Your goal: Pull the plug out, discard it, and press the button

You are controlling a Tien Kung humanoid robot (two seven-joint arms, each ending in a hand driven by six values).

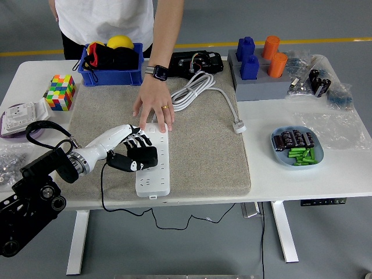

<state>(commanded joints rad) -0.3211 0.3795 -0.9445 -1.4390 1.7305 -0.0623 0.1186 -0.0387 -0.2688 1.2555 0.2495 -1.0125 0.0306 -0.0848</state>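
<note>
- Your left hand [135,152] has its fingers curled around the black plug [144,158], thumb beneath and fingertips [139,141] above.
- The plug is a blocky black adapter sitting on the white power strip [153,164], at its middle.
- A person's hand [152,104] presses flat on the strip's far end, just beside your fingers.
- The strip lies on the grey felt-like mat [203,145], with open mat to its right; the white cable [192,91] coils farther away.

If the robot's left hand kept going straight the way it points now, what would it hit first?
The left hand, shut on the black plug over the white power strip, points right. Beyond the strip, only bare grey mat shows, so the way looks free, though height is unclear.
</note>
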